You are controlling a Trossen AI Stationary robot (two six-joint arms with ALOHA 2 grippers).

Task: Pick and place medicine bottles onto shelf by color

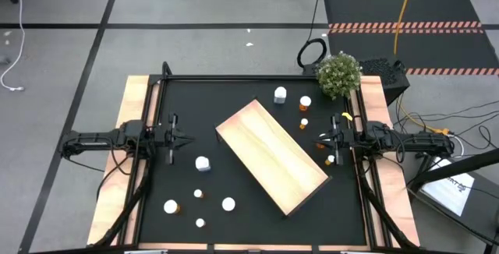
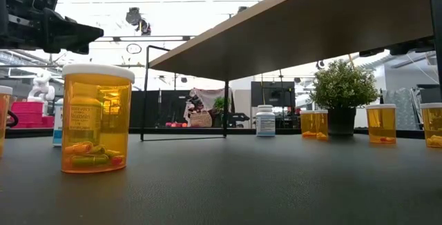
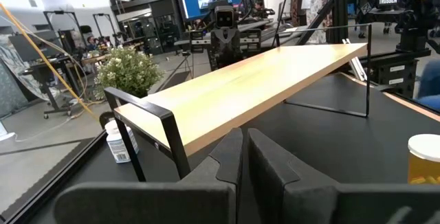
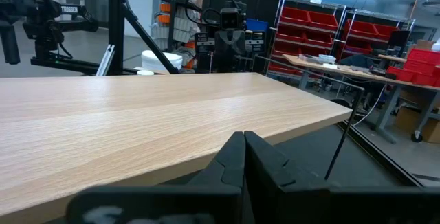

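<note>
The shelf (image 1: 271, 154), a pale wood board, lies slantwise over the middle of the black mat and stands on thin black metal legs (image 2: 183, 94). Orange bottles with white caps (image 2: 95, 118) and white bottles (image 1: 202, 163) stand scattered on the mat on both sides of it. More stand at the far right (image 1: 305, 102) and at the near left (image 1: 170, 206). My left gripper (image 1: 178, 139) is shut and level at the mat's left edge, short of the shelf (image 3: 261, 86). My right gripper (image 1: 326, 139) is shut at the right edge, facing the shelf (image 4: 137, 121).
A small potted plant (image 1: 339, 75) stands at the far right corner of the table. A white bottle (image 3: 118, 141) stands beside the shelf's black leg. A raised black frame (image 1: 257, 77) runs around the mat. Bare mat lies between the left gripper and the shelf.
</note>
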